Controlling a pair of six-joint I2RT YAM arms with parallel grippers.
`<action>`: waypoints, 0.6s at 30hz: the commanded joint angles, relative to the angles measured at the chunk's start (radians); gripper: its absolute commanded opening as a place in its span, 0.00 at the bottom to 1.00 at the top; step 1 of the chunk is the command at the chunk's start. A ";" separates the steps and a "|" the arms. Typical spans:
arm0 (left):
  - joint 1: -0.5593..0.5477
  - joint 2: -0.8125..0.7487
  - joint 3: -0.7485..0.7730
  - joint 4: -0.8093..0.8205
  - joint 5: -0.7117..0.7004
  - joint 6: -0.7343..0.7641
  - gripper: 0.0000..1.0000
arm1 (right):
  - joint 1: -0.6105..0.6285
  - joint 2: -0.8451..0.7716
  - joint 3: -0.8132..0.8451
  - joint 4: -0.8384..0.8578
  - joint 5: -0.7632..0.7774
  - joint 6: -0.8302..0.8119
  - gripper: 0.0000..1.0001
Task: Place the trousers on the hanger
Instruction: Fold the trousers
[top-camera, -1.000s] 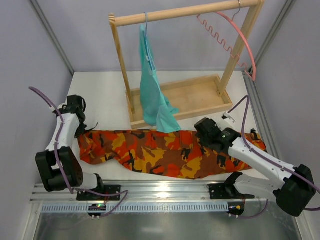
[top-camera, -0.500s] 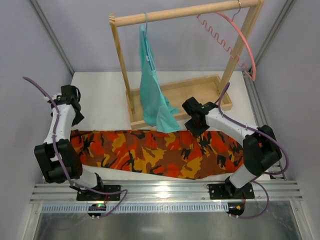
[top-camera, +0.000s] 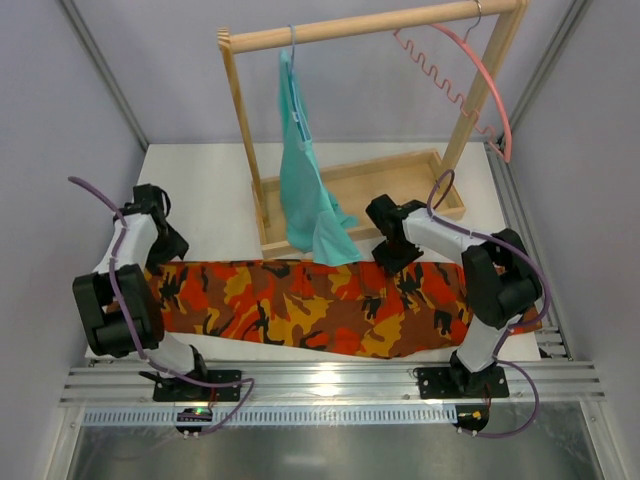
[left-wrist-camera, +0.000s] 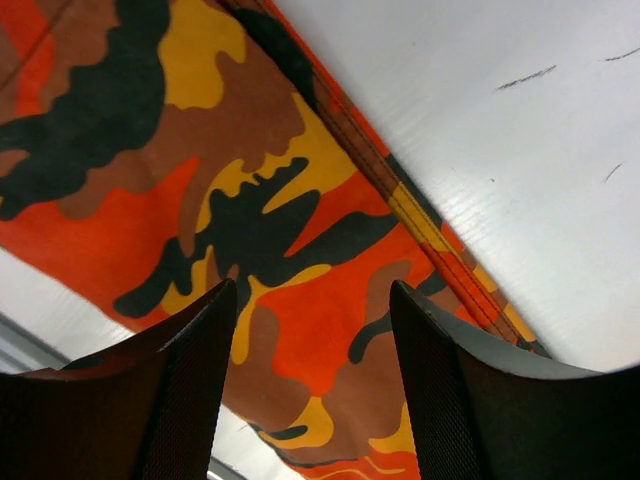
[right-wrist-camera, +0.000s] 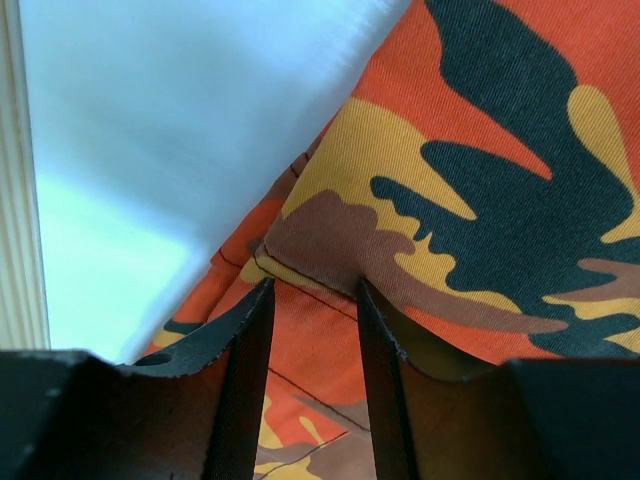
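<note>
The camouflage trousers (top-camera: 300, 305) lie spread flat across the front of the table. The pink hanger (top-camera: 487, 80) hangs by its hook at the right end of the wooden rod, with nothing on it. My left gripper (top-camera: 163, 248) hovers open just above the trousers' (left-wrist-camera: 250, 200) left end, cloth showing between its fingers (left-wrist-camera: 180, 400) but none gripped. My right gripper (top-camera: 395, 258) points down at the trousers' (right-wrist-camera: 500, 150) far edge right of the middle. Its jaws stand open with a narrow gap, tips on a folded seam edge.
A wooden rack (top-camera: 370, 25) stands at the back on a tray-like base (top-camera: 400, 190). A teal garment (top-camera: 305, 190) hangs from its left end, the hem reaching the trousers' far edge. Grey walls close in on both sides, and a metal rail runs along the near edge.
My left gripper opened and let go of the trousers' left end. The right arm came down at the far edge right of the middle, jaws narrowing. The trousers now lie straighter.
</note>
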 joint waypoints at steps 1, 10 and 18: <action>0.007 0.071 0.013 0.066 0.064 -0.019 0.63 | -0.009 0.011 0.020 0.006 -0.006 -0.002 0.41; 0.009 0.155 0.014 0.077 0.026 -0.045 0.61 | -0.044 0.009 0.006 0.038 0.017 -0.063 0.10; 0.009 0.186 0.013 0.071 0.016 -0.052 0.52 | -0.044 -0.044 0.049 0.061 0.038 -0.145 0.04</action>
